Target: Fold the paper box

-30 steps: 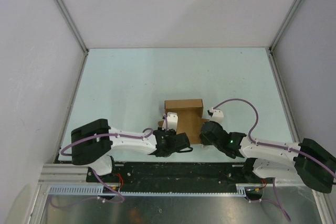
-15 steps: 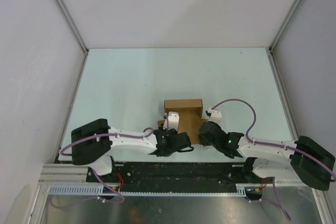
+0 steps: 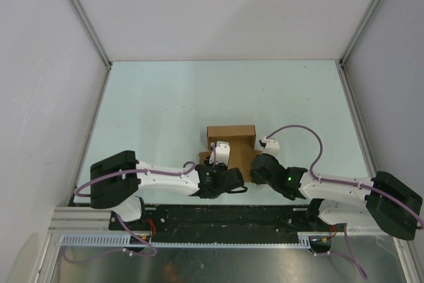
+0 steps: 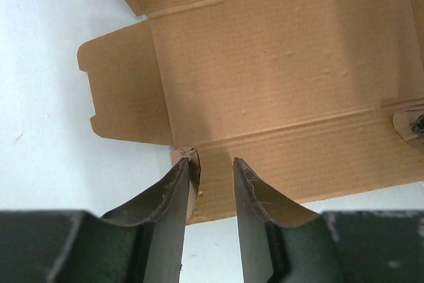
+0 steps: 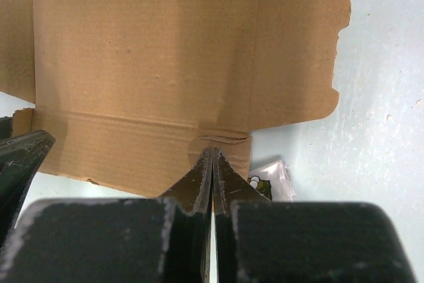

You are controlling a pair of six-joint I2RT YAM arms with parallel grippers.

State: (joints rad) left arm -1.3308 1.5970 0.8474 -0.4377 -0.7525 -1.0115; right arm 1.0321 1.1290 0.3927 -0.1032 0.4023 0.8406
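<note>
The scene is lit brightly and evenly from above. Soft shadows are seen across the paper box.

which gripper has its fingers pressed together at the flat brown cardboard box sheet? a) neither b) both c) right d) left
c: the right gripper is closed with no gap at the near edge of the flat brown cardboard box sheet, while the left gripper shows a clear gap.
</note>
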